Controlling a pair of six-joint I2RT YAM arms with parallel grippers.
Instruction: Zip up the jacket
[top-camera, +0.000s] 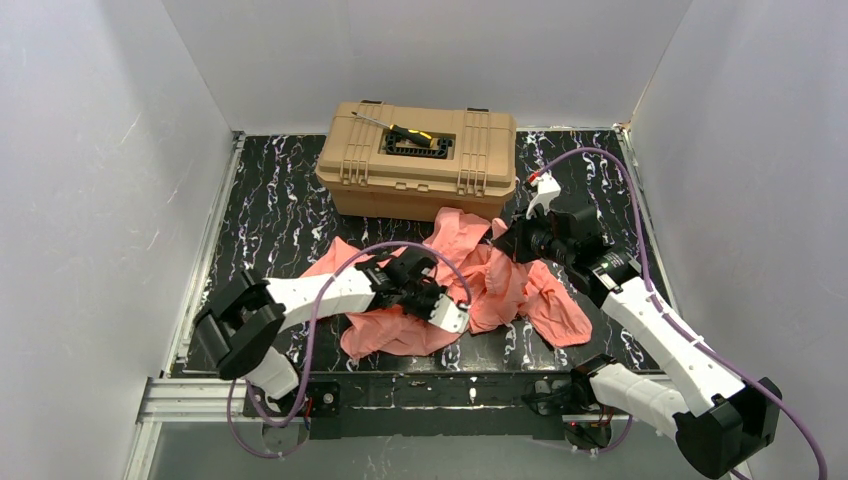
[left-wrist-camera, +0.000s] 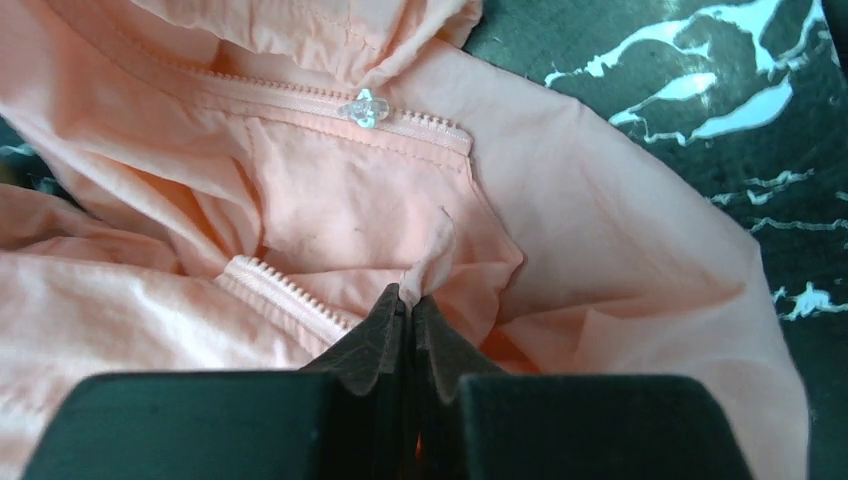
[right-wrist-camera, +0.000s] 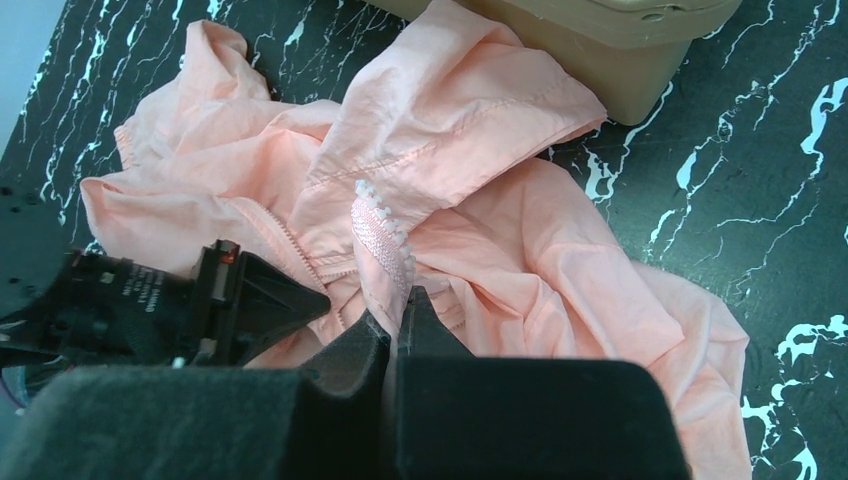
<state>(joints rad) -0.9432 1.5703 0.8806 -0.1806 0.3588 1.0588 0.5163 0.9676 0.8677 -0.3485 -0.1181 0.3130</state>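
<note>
Jacket: left gripper jaws pinch a fabric fold; right gripper jaws seemingly clamp the zipper tape. Risk: thin cloth slips free, leaving the slider beyond the left jaws unreached.

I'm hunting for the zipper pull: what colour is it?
The zipper pull is clear, nearly colourless, against the salmon-pink jacket; left wrist view shows it best.

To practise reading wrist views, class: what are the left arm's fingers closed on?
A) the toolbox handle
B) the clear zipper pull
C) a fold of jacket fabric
C: the left fingers pinch a fold of the jacket, with the clear zipper pull lying apart.
</note>
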